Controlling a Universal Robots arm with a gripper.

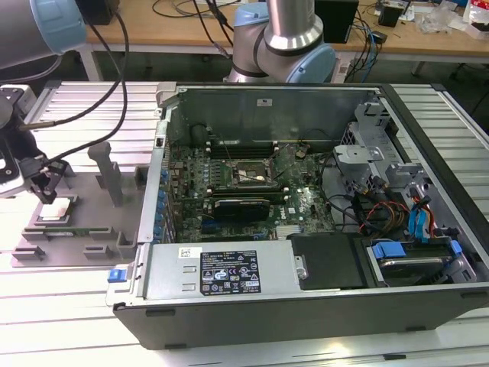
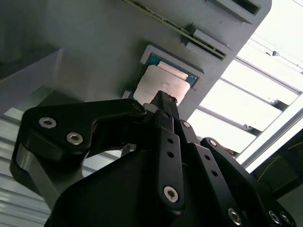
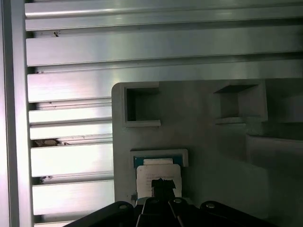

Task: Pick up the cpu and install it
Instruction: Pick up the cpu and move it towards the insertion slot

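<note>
Silver-grey cpu lies flat in its square recess in the grey fixture tray. The tray sits at the exterior view's left, on the ribbed aluminium table and outside the open computer case.

Gripper hangs directly over the chip with its fingers pressed together to a single tip and nothing pinched between them. I cannot tell whether the tip touches the metal top.

The black socket frame on the motherboard inside the case is well apart from the chip.
</note>
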